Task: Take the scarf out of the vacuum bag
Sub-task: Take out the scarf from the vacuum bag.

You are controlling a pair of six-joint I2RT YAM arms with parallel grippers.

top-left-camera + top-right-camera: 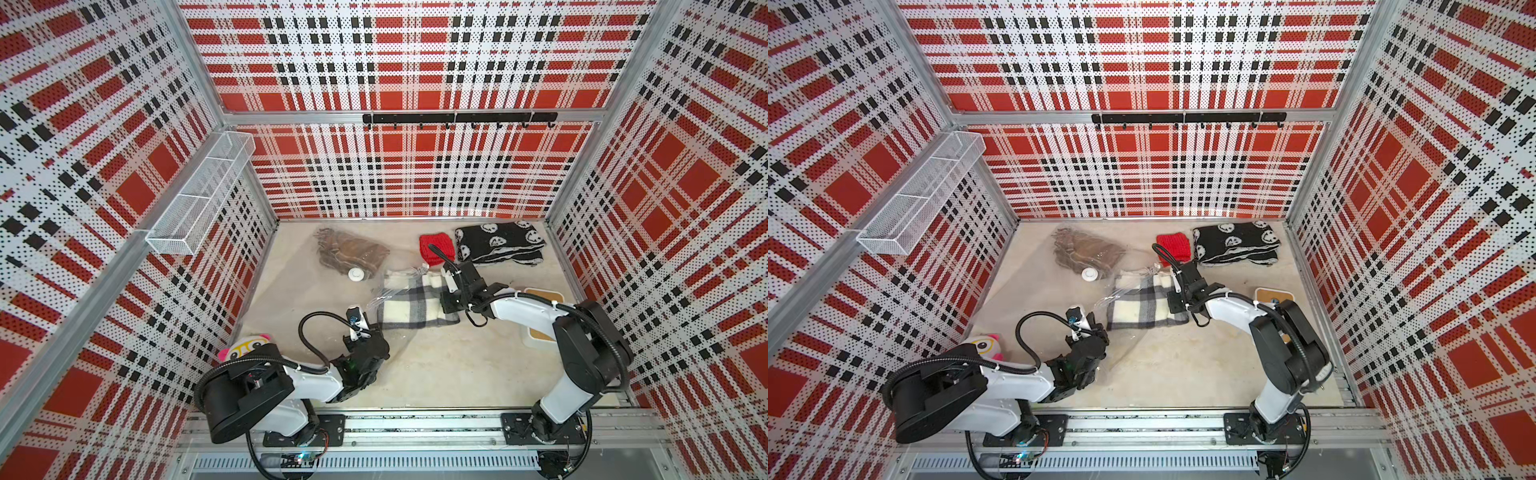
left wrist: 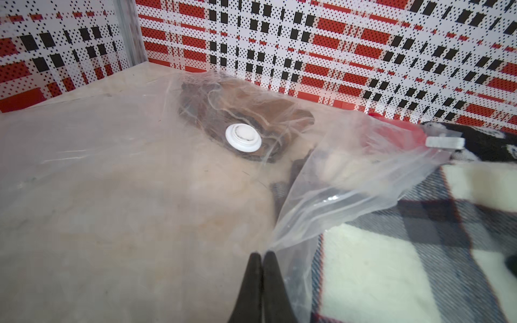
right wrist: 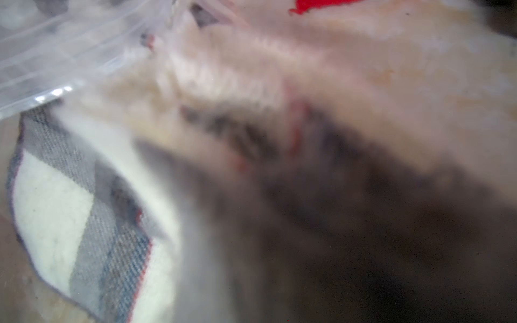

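Plastic of the vacuum bag [image 2: 112,167] is pinched by left tool [image 2: 262,253] (wrist view only); right tool [image 1: 447,306] clamps scarf [image 1: 409,305].

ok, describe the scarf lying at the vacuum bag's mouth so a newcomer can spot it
On the beige table, near its middle, the checked scarf lies partly under the edge of the clear vacuum bag. It is cream with grey-black checks, unlike the brown scarf in the bag, the red knit and the black white-patterned scarf behind.
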